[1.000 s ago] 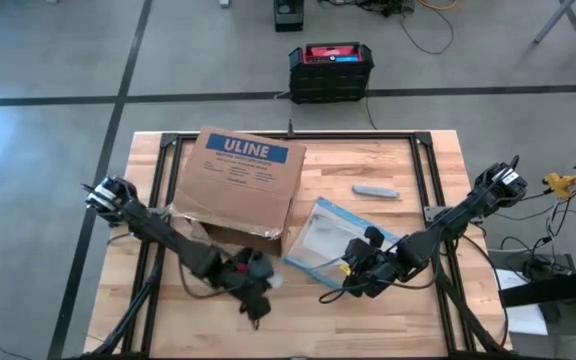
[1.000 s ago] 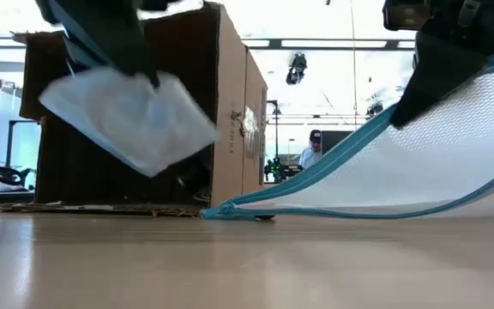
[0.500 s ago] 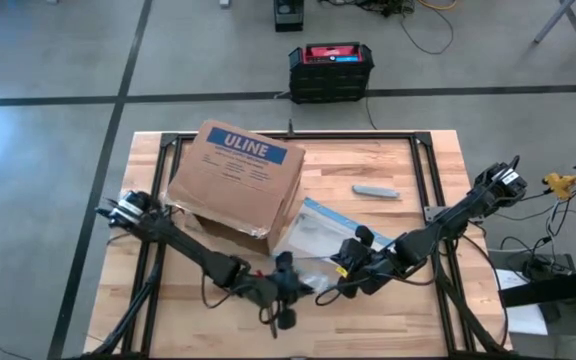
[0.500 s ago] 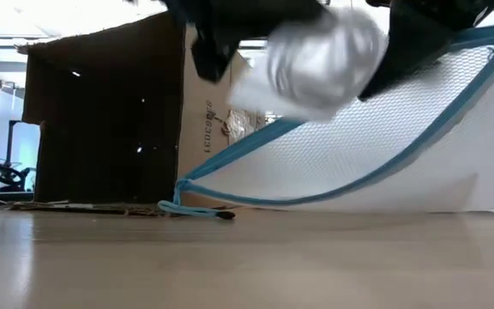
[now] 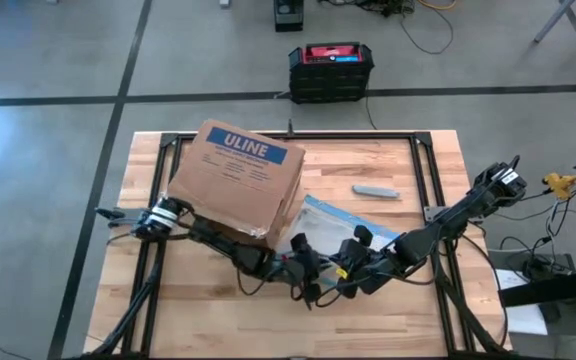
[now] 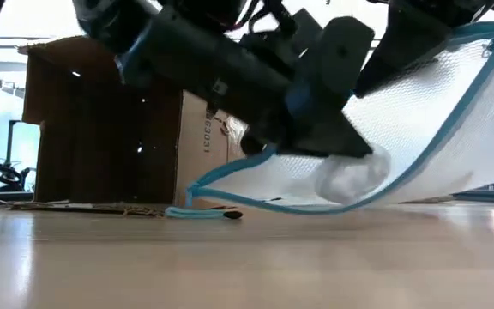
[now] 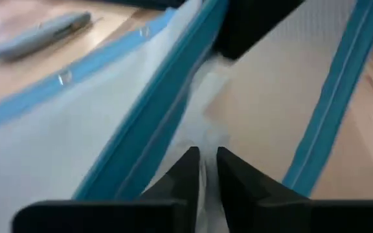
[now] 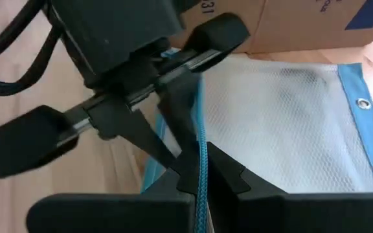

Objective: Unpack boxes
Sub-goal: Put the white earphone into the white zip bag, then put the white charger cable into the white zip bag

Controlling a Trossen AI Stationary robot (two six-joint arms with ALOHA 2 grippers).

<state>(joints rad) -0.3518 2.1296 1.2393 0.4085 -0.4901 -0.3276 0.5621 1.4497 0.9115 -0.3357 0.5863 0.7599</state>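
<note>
Beside the brown corrugated cardboard box [image 5: 236, 180], my right jaws [image 8: 196, 171] are pinching the clear blue-edged mesh pouch's [image 5: 340, 224] rim; my left jaws [image 7: 204, 169], slightly parted, are reaching inside it.

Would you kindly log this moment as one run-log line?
left pincer: at pouch mouth, white packet inside | right pincer: shut on zip pouch edge, holding it up | cardboard box: on its side, behind

My left gripper [image 5: 308, 283] sits nose to nose with my right gripper [image 5: 346, 275]; left fingers slightly parted, right clamped.
</note>
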